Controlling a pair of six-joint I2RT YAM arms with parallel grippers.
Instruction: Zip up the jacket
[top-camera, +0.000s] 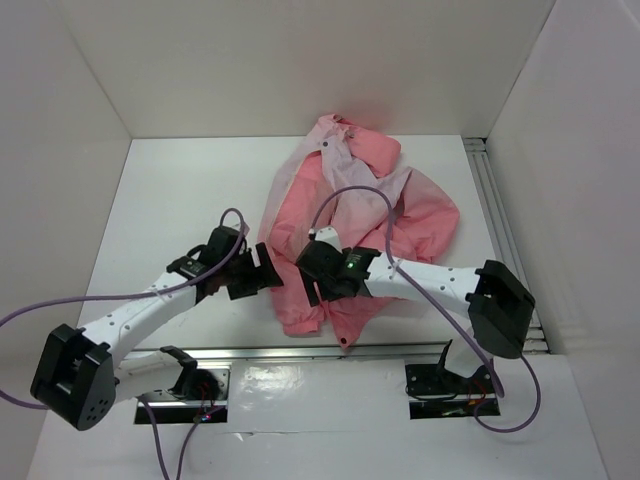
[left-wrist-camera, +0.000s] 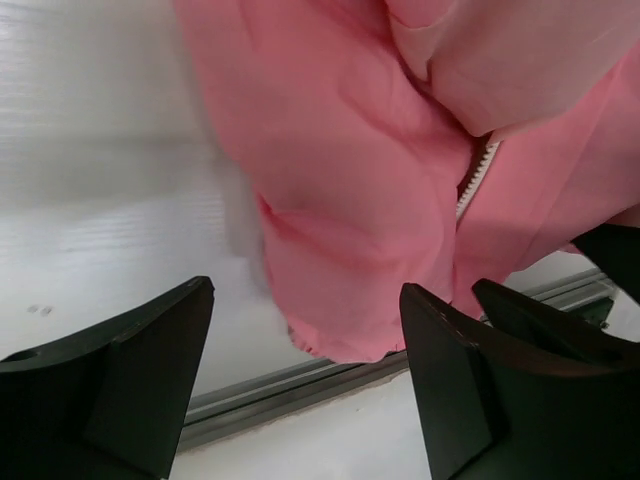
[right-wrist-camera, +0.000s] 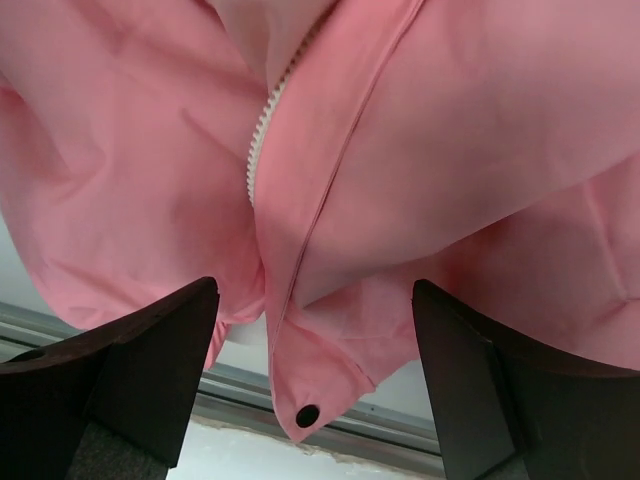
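Left claw (left-wrist-camera: 305, 290) spread, nothing pinched, at the near-left hem of the jacket (top-camera: 352, 205). Right claw (right-wrist-camera: 315, 288) also spread, above the near hem, with zipper teeth (right-wrist-camera: 262, 130) and dark snap (right-wrist-camera: 307, 413) between its fingers. Jacket lies crumpled mid-table (top-camera: 180, 190), hood far.

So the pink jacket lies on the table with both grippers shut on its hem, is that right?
Not quite: the jacket lies on the table, but the wrist views show the left gripper and right gripper open at its hem, gripping nothing.
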